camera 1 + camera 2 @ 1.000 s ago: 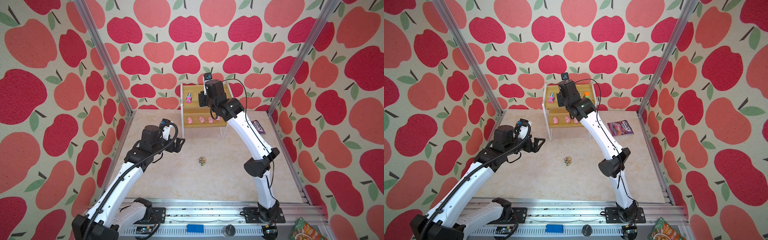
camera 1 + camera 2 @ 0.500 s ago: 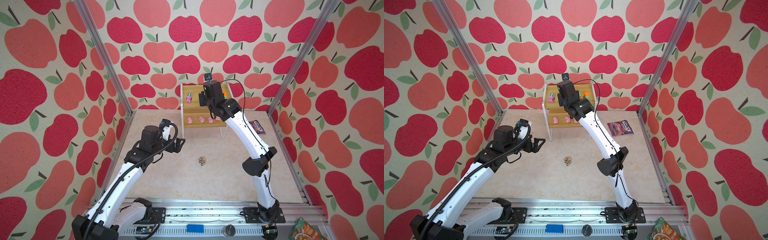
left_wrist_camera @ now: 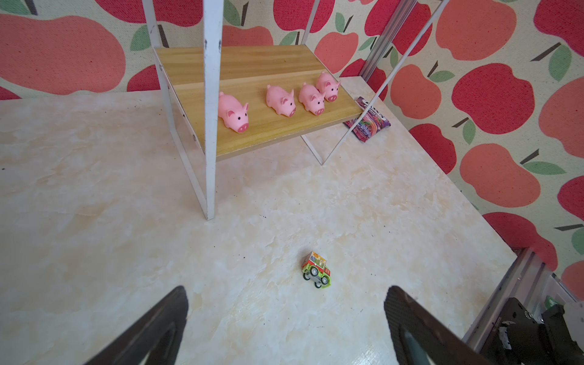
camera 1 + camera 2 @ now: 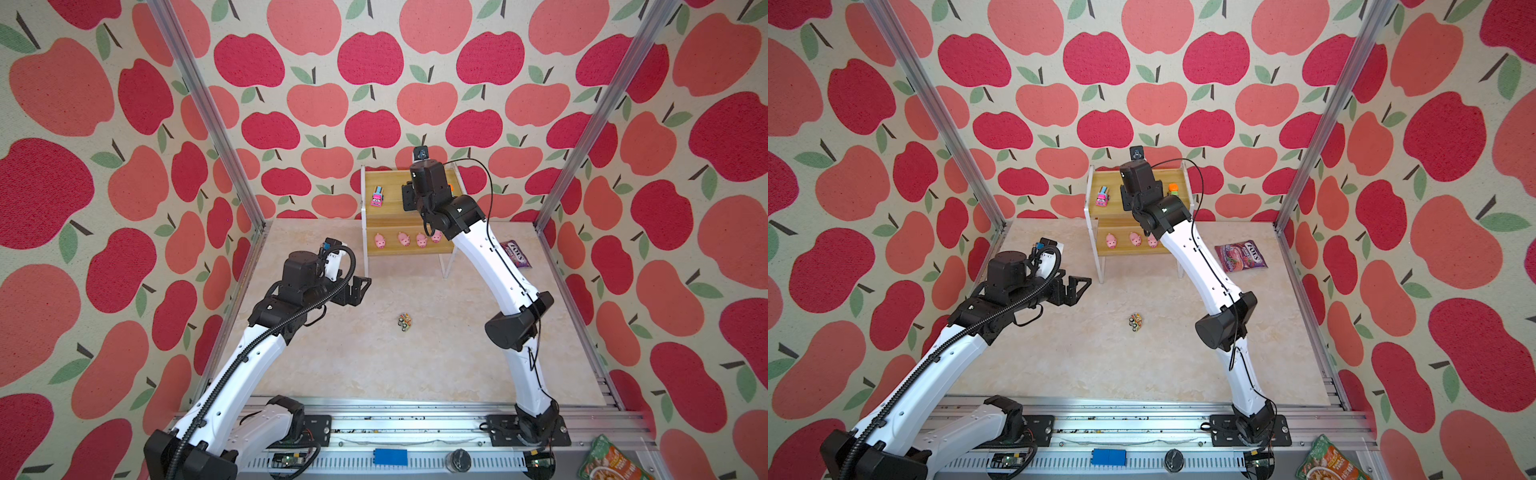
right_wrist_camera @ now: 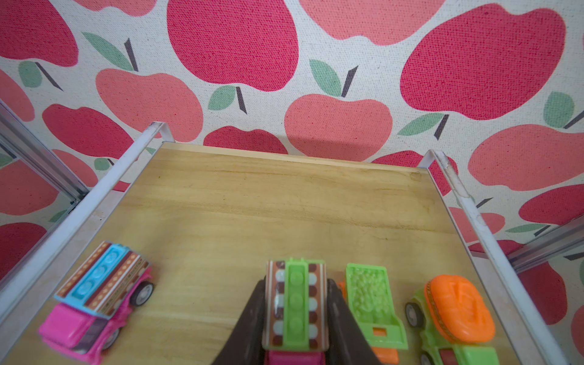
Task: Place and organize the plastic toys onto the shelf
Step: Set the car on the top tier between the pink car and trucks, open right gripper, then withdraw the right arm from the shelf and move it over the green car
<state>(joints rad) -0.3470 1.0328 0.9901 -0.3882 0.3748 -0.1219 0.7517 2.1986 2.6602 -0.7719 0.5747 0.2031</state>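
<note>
holding striped car over shelf top, right gripper; bare board toward pink car; left gripper wide.

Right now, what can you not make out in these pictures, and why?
- The right gripper: hidden behind its own wrist in both top views.
- The striped car in its grip: one end cut off by the edge of the right wrist view; wheels on the shelf or not, cannot tell.
- The green car on the table: too small in both top views for detail.
</note>
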